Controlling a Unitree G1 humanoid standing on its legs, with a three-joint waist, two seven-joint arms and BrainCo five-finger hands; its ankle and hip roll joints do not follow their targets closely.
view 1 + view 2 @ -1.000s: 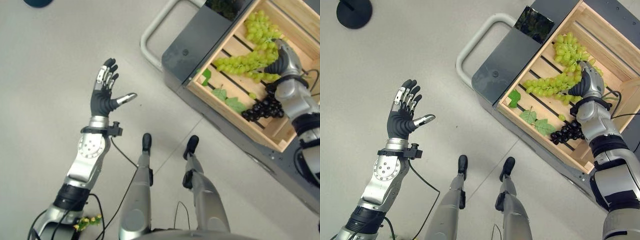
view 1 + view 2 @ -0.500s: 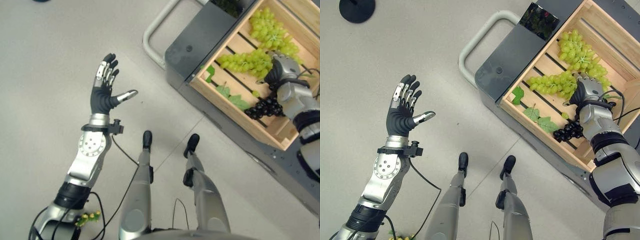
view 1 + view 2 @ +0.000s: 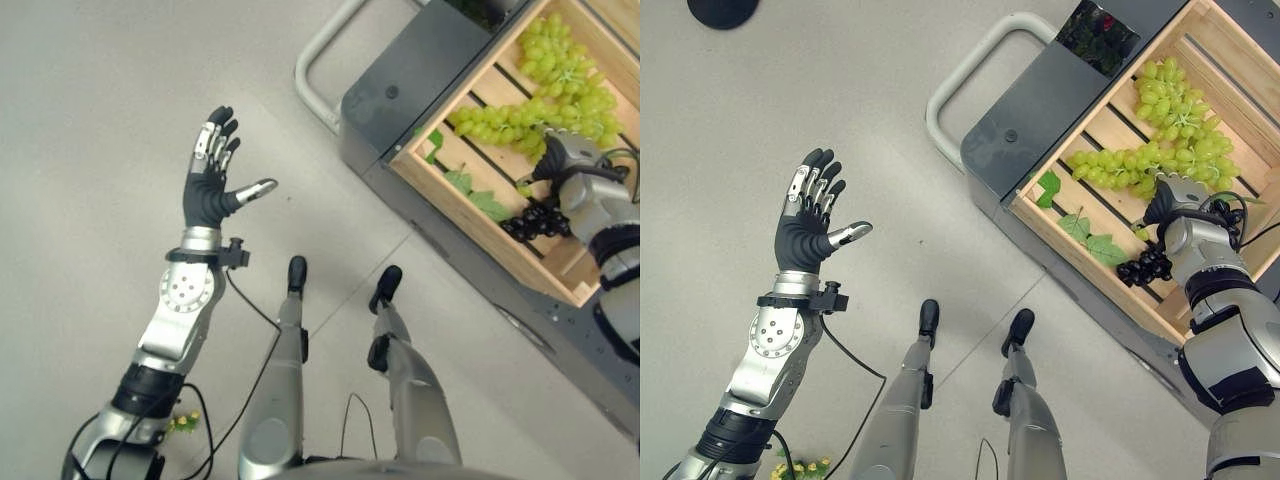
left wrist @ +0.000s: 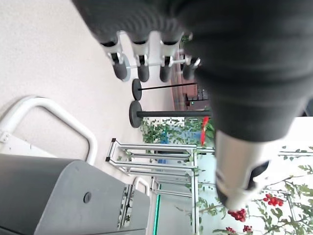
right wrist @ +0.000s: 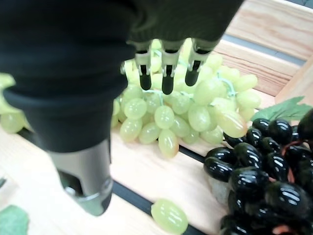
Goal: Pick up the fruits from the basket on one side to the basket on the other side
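Right hand point(image 3: 1167, 200) has come down close to green grapes point(image 3: 1140, 170), fingers loose; crate point(image 3: 1080, 262) edge near.

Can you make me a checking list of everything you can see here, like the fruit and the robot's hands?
Surface: a pale grey floor; a grey cart with a looped pale handle carries the crate.
Job's things: a wooden crate holds two green grape bunches, a black grape bunch, one loose green grape and green leaves.
Clutter: nothing seen.
Hands: the left hand is open, raised over the floor, holding nothing. The right hand is open above the green grapes, next to the black bunch, fingertips pointing at the green ones.
Cables: nothing seen apart from the robot's own.
Surroundings: a round black stand base on the floor.
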